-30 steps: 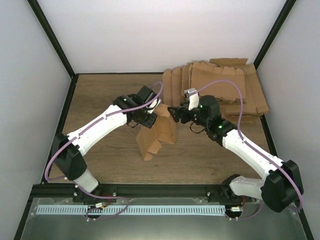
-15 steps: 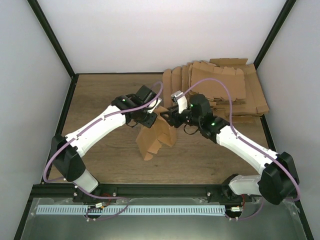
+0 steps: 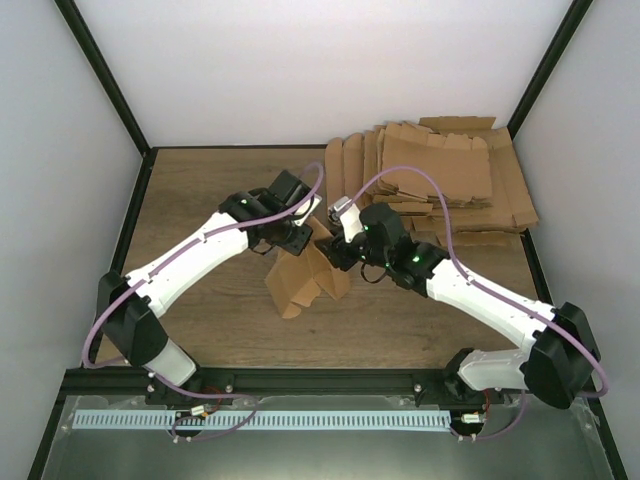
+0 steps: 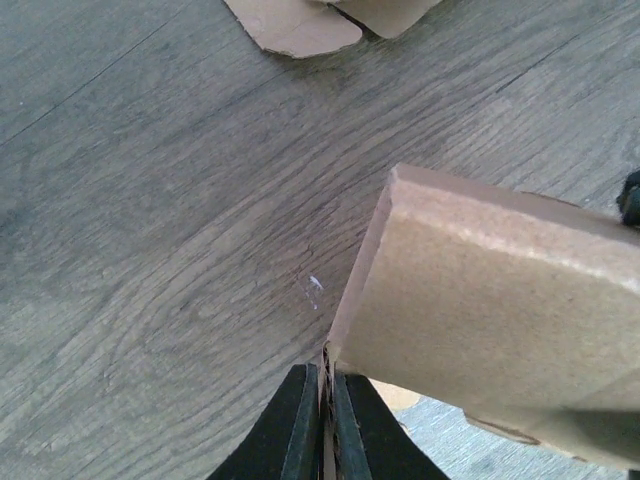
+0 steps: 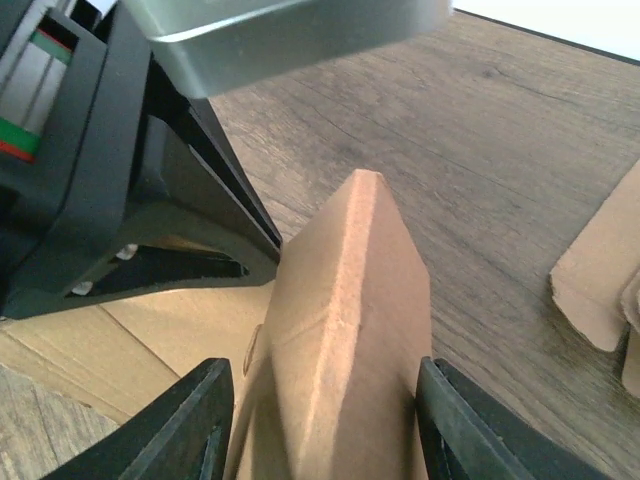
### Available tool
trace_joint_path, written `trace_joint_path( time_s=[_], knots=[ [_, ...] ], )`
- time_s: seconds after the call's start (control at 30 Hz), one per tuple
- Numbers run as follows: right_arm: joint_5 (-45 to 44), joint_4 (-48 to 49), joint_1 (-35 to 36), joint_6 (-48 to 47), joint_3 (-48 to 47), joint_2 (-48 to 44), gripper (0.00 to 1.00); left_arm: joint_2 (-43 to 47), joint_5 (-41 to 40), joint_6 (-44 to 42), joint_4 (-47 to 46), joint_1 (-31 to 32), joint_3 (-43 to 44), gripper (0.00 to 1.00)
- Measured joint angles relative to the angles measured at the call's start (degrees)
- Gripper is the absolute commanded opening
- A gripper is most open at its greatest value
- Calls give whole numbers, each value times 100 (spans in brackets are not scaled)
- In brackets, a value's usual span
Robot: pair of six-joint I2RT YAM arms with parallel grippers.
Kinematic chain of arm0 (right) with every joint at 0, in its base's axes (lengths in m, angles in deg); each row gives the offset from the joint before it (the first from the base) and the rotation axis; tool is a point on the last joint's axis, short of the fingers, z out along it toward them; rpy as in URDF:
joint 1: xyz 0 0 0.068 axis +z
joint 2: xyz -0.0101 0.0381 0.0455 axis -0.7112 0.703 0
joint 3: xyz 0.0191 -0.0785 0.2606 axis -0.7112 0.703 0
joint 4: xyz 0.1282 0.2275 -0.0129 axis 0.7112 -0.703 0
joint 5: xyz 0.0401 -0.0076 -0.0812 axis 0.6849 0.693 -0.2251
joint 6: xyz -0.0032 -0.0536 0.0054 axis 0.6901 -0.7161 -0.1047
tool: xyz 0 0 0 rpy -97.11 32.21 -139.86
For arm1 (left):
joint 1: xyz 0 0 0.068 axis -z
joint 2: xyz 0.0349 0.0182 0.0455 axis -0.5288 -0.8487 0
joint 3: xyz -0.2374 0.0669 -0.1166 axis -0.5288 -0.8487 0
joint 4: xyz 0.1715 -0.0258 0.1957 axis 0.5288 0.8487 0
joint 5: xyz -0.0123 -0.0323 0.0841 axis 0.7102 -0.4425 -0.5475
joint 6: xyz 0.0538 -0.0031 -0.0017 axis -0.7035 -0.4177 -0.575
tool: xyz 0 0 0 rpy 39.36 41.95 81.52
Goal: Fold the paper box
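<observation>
At mid-table, the right gripper (image 3: 338, 250) has swung left over the past second, away from the blanks (image 3: 450, 185), and now sits astride the box (image 3: 305, 278). Its wrist view shows the jaws half open, one finger on each side of the creased ridge (image 5: 350, 280) and close against both walls. Whether they are squeezing cannot be told. The left gripper (image 4: 322, 400) keeps its place at the box's far-left edge, jaws pressed together on a thin cardboard wall. The box is held tilted above the table (image 3: 200, 300) between the two grippers. It has shifted slightly left, and a flap (image 3: 288, 308) hangs over the wood at its near end. The move suggests the work is passing from steadying to shaping, with both arms now at the box. The box is the only container in sight; it is open and partly formed, and nothing shows inside it.
</observation>
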Motion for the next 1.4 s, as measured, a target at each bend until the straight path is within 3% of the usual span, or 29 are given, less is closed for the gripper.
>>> trace_joint_path(
  time_s=[0.47, 0.8, 1.1, 1.4],
  knots=[
    [-216, -905, 157, -44, -70, -184, 50, 282, 7, 63, -199, 0, -245, 4],
    [203, -1333, 164, -107, -356, -328, 68, 367, 247, 4, -345, -2, -380, 4],
    [225, -1318, 168, 24, -522, -739, 54, 376, 352, -4, -402, 0, -428, 4],
    [219, -1333, 168, 70, -529, -466, 43, 376, 365, -20, -420, 0, -428, 4]
  ],
)
